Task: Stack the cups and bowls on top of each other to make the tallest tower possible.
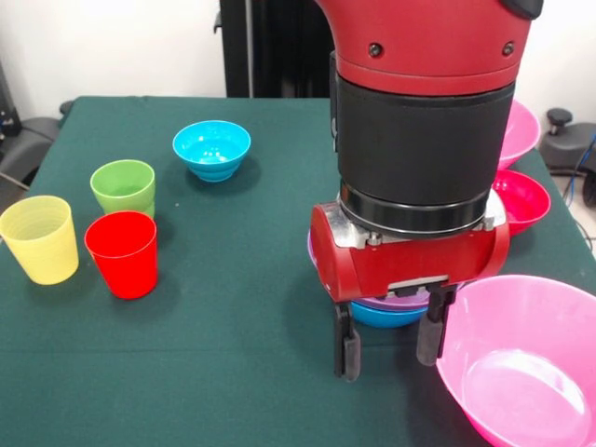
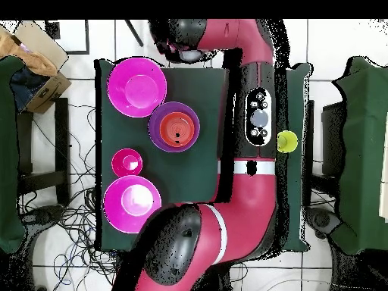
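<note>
Fingers (image 1: pixel 347 352) spread wide — empty, above table (image 1: pixel 233 307)

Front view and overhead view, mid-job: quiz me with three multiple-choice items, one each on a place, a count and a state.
1. In the overhead view, what sits inside the purple bowl?
A. the orange bowl
B. the yellow cup
C. nothing

2. How many cups stand on the table in the front view?
A. one
B. three
C. five

3. The pincer is:
A. open and empty
B. shut on the red cup
C. shut on the cyan bowl

Key:
1 A, the orange bowl is nested in the purple one.
2 B, the yellow cup, red cup and green cup stand together.
3 A, its fingers hang apart with nothing between them; the cyan bowl sits alone, away from it.
</note>
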You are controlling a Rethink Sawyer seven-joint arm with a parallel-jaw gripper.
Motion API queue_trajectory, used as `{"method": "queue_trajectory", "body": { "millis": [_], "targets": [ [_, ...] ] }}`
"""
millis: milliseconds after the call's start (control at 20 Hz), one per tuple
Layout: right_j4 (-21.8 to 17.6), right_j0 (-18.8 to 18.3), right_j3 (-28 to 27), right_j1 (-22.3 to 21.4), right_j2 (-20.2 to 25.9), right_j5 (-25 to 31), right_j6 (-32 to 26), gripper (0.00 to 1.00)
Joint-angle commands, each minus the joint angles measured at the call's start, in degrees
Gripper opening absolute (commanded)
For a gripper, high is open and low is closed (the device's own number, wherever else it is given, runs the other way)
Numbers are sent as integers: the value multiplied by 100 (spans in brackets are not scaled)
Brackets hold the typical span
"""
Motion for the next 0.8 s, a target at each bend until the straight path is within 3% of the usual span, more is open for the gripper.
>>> {"method": "queue_trajectory", "body": {
  "millis": [50, 800],
  "targets": [
    [-140, 101, 73, 99, 221, 265, -1437, 100],
    [-8, 307, 297, -81, 27, 342, -914, 100]
  ]
}}
